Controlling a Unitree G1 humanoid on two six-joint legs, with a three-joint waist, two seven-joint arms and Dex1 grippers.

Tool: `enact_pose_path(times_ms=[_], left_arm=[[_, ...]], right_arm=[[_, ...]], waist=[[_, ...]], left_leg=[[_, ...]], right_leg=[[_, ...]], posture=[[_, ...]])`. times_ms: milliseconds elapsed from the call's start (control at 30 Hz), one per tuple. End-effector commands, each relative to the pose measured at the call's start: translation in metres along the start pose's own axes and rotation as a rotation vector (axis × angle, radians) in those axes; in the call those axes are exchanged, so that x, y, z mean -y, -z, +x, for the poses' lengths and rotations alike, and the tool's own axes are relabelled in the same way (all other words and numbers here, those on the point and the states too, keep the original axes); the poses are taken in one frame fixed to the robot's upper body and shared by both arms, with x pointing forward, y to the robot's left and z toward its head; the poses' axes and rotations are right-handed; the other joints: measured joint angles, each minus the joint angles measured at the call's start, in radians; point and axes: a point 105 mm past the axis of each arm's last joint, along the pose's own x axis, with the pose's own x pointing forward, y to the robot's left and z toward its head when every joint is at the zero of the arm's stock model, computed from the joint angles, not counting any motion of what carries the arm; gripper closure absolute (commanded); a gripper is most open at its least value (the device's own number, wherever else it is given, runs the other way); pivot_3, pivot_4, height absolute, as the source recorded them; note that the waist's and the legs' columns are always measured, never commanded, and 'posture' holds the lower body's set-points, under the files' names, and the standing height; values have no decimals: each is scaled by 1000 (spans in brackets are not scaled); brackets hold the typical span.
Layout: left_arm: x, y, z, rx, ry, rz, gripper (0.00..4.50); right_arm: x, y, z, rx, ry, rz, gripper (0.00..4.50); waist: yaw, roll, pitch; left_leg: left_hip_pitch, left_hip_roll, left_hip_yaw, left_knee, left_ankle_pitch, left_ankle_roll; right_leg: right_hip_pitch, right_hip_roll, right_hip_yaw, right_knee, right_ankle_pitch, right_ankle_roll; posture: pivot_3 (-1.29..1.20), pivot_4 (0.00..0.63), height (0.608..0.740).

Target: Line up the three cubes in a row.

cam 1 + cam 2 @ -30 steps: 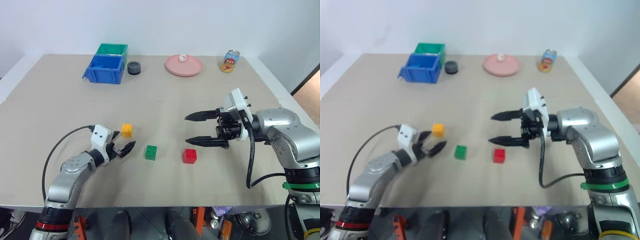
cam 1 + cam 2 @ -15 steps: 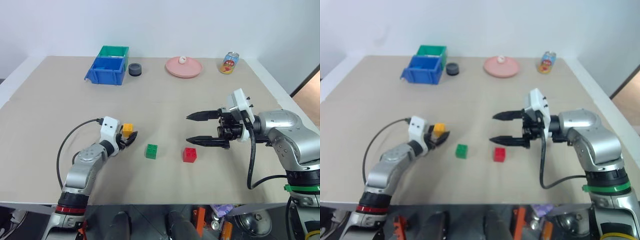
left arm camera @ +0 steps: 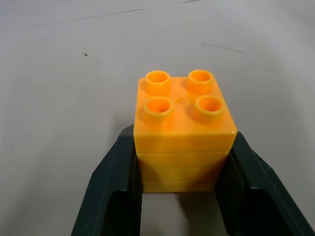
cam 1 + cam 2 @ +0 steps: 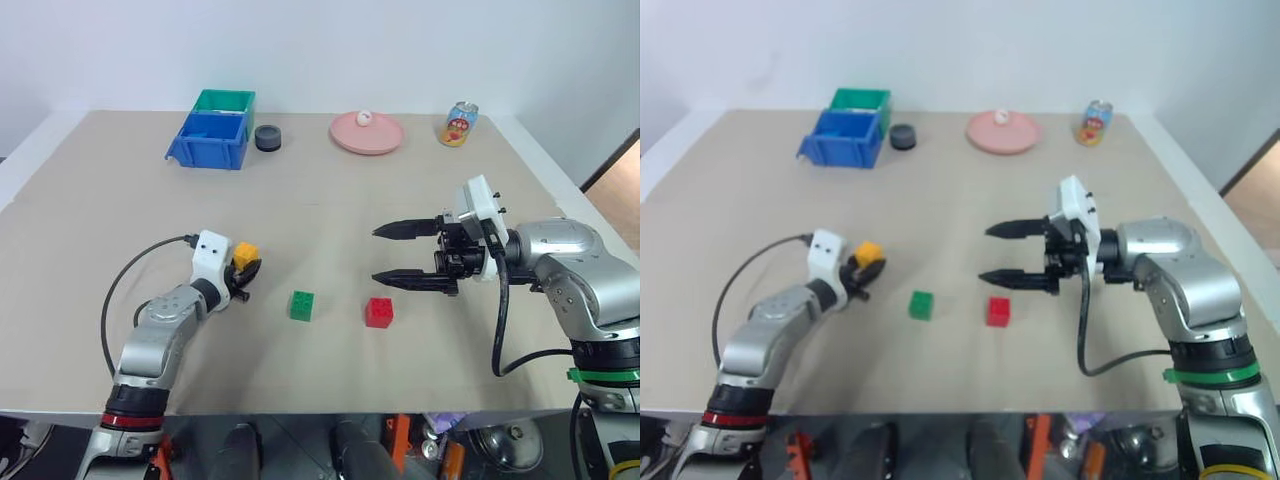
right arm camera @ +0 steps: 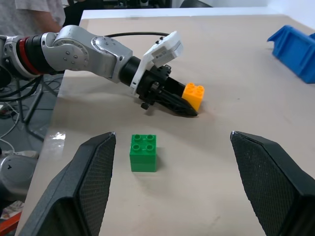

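Drink can (image 4: 460, 123): printed label, wording perhaps too small to read. My left pincer (image 3: 179, 167), open a second ago, now clamps the yellow cube (image 3: 183, 130); my right pincer (image 4: 406, 255) hangs spread wide above the worktop (image 4: 120, 210), unchanged.

A blue bin (image 4: 212, 138) is sitting at the far left of the beige table (image 4: 330, 210), with a green bin (image 4: 226, 100) touching it just behind. Just beside the blue bin, a small dark round container (image 4: 267, 137) is standing, and further along the far edge a pink plate (image 4: 367, 132) is lying with a small white item (image 4: 365, 116) resting on it. A drink can (image 4: 459, 123) with a colourful label is standing upright near the far right corner, well apart from the plate.
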Motion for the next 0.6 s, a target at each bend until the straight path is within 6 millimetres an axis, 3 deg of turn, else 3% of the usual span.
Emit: enact_pose_path(times_ms=[33, 233, 367, 600], left_arm=[[-18, -9, -15, 48, 26, 84, 3156], [-21, -16, -51, 152, 270, 182, 3156], [-12, -16, -72, 214, 446, 187, 3156], [1, -12, -76, 221, 649, 153, 3156]], right_arm=[[1, -11, -4, 11, -2, -42, 654], [2, -14, -11, -1, -13, -44, 654], [2, -15, -12, -9, -14, -50, 654], [-1, -19, -17, -25, -9, -58, 654]], waist=[[-2, 0, 0], [-1, 0, 0], [3, 0, 0], [4, 0, 0]], left_leg=[[0, 0, 0, 0, 0, 0], [-4, 1, 1, -4, 0, 0], [-6, 1, 1, -6, 0, 0], [-7, 1, 1, -7, 0, 0]], right_leg=[[-1, 0, 0, 0, 0, 0], [-6, 0, 0, 0, -1, -3], [-9, 0, 0, 0, -2, -3], [-10, 0, -1, 0, -3, -3]], posture=[[0, 150, 740], [0, 150, 740], [0, 150, 740], [0, 150, 740]])
